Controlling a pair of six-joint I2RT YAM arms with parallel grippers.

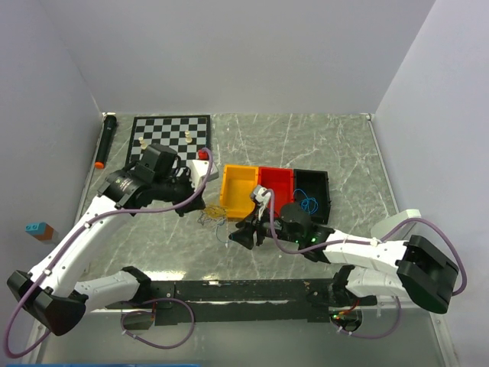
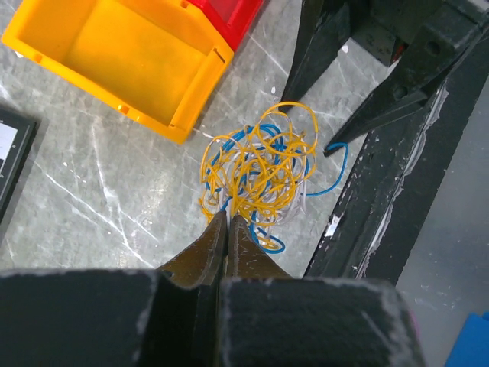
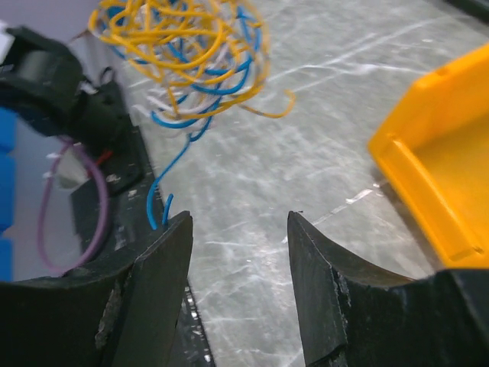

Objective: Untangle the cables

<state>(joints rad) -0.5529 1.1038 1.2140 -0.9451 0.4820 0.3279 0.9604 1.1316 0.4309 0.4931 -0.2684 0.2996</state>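
Cables [image 1: 215, 212] hang in one tangle above the table [image 1: 336, 145], just off the near left corner of the yellow bin [image 1: 239, 191] and between my two grippers. The loops are mostly yellow, with blue threaded through and a few white strands among them. The bunch hangs in the air above the marbled surface.

Left gripper [image 2: 228, 223]: fingers pressed together, no gap showing. The tips sit at the left edge of the tangle, up against its outer yellow loops. At least one strand is caught between the tips.

Right gripper [image 3: 238, 237]: fingers spread wide, nothing between them. It sits well above the table on the near right side of the bunch and points at it. One blue end [image 3: 158, 200] trails out of the tangle toward this gripper. In the left wrist view it reaches the tip of one finger; I cannot tell whether it touches.

The bins stand in a row running right from the cables: yellow, then the red bin [image 1: 275, 183], then the black bin [image 1: 313, 182]. A loose blue strand [image 1: 308, 204] lies curled in the black bin.

The chessboard [image 1: 164, 126] lies at the far left of the table with a few pale pieces on it.
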